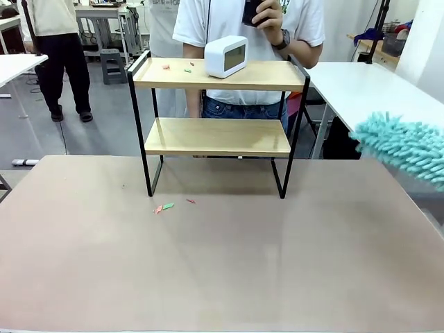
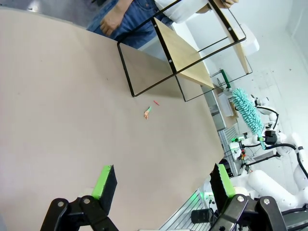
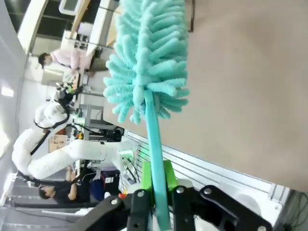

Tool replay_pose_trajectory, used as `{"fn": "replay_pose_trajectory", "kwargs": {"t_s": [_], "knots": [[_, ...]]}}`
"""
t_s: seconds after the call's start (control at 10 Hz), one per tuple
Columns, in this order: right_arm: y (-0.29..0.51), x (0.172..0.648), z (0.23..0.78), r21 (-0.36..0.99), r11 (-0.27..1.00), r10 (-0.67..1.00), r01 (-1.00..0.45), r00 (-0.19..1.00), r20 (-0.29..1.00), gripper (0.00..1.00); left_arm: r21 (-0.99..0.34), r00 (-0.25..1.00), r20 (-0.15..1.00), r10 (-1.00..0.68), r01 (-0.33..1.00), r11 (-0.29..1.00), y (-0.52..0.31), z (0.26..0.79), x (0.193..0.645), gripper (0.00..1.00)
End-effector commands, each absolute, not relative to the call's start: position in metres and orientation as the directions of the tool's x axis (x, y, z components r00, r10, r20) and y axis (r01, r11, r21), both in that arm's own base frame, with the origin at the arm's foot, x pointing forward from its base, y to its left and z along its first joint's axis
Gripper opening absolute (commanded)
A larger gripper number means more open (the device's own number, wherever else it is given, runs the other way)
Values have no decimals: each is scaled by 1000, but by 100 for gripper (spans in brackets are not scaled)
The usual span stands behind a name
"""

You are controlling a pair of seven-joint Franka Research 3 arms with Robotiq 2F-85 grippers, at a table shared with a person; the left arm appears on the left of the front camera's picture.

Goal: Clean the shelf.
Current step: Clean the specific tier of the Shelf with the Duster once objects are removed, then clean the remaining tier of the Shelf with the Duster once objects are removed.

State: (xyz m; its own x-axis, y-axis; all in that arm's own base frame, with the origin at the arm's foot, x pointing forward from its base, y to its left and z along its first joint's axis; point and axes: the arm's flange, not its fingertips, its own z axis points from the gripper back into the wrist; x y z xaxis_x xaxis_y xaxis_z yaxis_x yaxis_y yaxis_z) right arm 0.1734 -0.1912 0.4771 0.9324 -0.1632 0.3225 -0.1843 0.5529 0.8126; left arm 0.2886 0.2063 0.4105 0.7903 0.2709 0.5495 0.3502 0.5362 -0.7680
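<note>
The shelf point(image 1: 215, 137) stands at the table's far side, two light wooden boards in a black frame. A white clock point(image 1: 225, 56) and small coloured scraps point(image 1: 187, 68) lie on its top board. More scraps point(image 1: 164, 207) lie on the table in front of it. A teal fluffy duster point(image 1: 402, 146) hangs in at the right edge. My right gripper point(image 3: 155, 185) is shut on the duster's point(image 3: 147, 57) teal handle. My left gripper point(image 2: 161, 180) is open above the table, well away from the shelf point(image 2: 185, 53), with the scraps point(image 2: 147, 113) between them.
A person stands right behind the shelf, one hand point(image 1: 267, 17) holding a dark object, the other hand point(image 2: 111, 20) hanging by the table edge. A white table point(image 1: 361, 87) adjoins at the right. The brown table point(image 1: 222, 270) stretches bare toward me.
</note>
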Motion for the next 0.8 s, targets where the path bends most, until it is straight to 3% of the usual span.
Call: {"fn": "replay_pose_trajectory", "kwargs": {"t_s": [0.0,0.7], "knots": [[-176,159,493,801,535,-87,-269,925,369,13,-760,772,573,274,376,530,205,410,290,100],[-176,159,493,801,535,-87,-269,925,369,13,-760,772,573,274,376,530,205,410,290,100]]}}
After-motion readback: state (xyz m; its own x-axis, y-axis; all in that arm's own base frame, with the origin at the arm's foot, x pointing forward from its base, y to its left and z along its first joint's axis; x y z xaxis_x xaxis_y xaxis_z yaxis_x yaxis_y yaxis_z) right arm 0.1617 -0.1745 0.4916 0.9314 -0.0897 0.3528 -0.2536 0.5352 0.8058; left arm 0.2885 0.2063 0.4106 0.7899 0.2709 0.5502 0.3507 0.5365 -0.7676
